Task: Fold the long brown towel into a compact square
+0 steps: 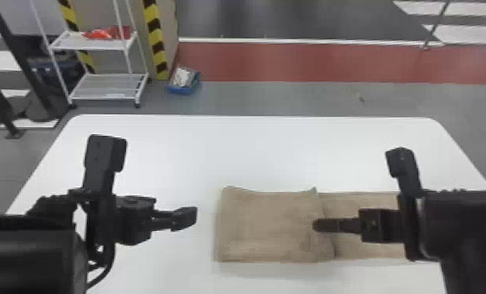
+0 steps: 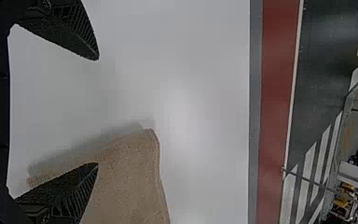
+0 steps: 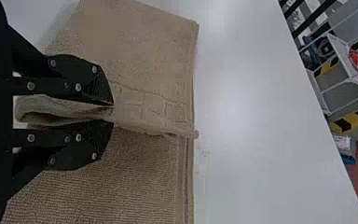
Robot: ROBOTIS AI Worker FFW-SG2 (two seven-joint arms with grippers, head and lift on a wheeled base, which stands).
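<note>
Head view has the brown towel (image 1: 269, 226) partly folded on the white table (image 1: 222, 152), its doubled part running leftward from the tips of the right gripper (image 1: 315, 225), its single length passing below that gripper and off to its right. The right gripper is clenched on a ridge of cloth at the free edge of the flap (image 3: 144, 109); whether the pinch takes the lower layer too, I cannot tell. The left gripper (image 1: 193, 217) is empty, its fingers spread, just beyond the towel's folded end.

The step in hand seems to be settling this first fold. Done well, the flap should be eased gently to the right gripper's own side until the slack is out, with its far edge kept in line with the layer below. The pinch wants lowering until the ridge lies nearly flat; only then should the fingers part, a little, and back off level, so the looped pile doesn't snag and drag the fold open. Light pressure from the left gripper on the folded end would help stop the whole towel sliding.
</note>
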